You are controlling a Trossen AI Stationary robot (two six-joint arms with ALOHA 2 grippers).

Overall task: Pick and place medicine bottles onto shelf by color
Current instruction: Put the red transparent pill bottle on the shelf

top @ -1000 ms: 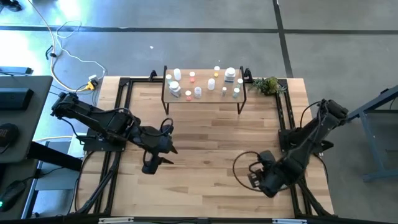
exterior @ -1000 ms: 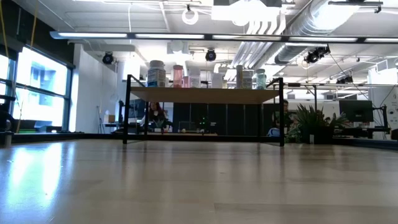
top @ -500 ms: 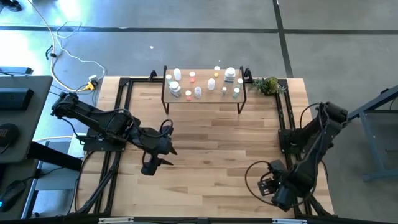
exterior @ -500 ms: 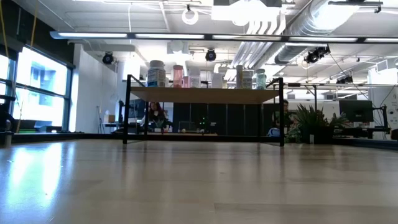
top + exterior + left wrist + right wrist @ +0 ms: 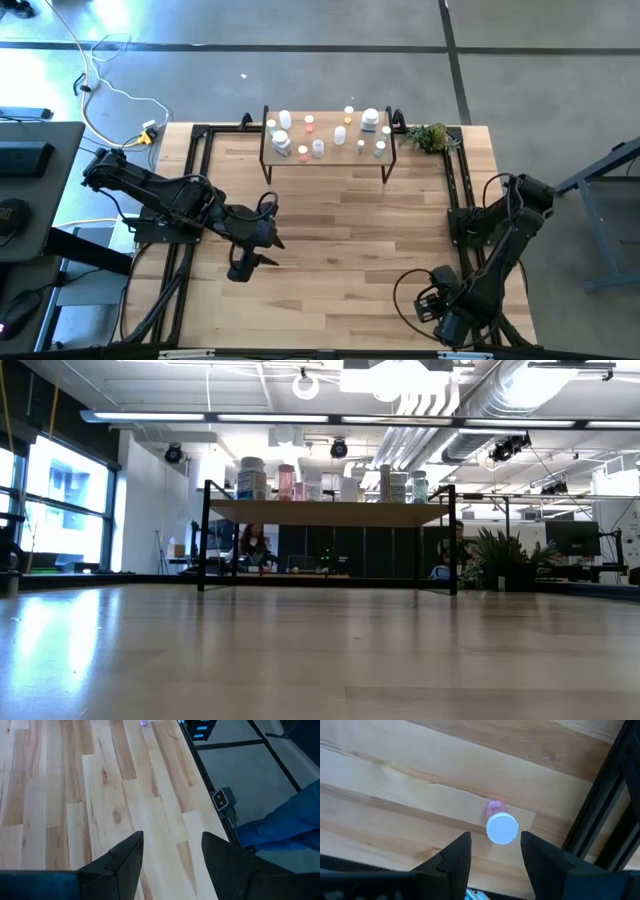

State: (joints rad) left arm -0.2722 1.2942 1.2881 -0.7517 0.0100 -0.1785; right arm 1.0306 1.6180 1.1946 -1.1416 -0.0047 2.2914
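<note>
- The right gripper (image 5: 491, 851) has its fingers part open, right above a small white-capped bottle (image 5: 502, 827) standing on the table (image 5: 395, 780) by the near right corner
- The left gripper (image 5: 170, 851) is part open too, holding nothing, over the bare wood on the left side
- The other medicine bottles (image 5: 330, 133) stand on the shelf (image 5: 327, 152) at the far edge
- A green plant sprig (image 5: 432, 137) lies just right of the shelf

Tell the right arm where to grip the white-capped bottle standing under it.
Grip the white-capped bottle on its sides just below the cap, coming straight down. It stands upright on the tabletop, cap facing the right gripper, whose open fingers are still above it.
</note>
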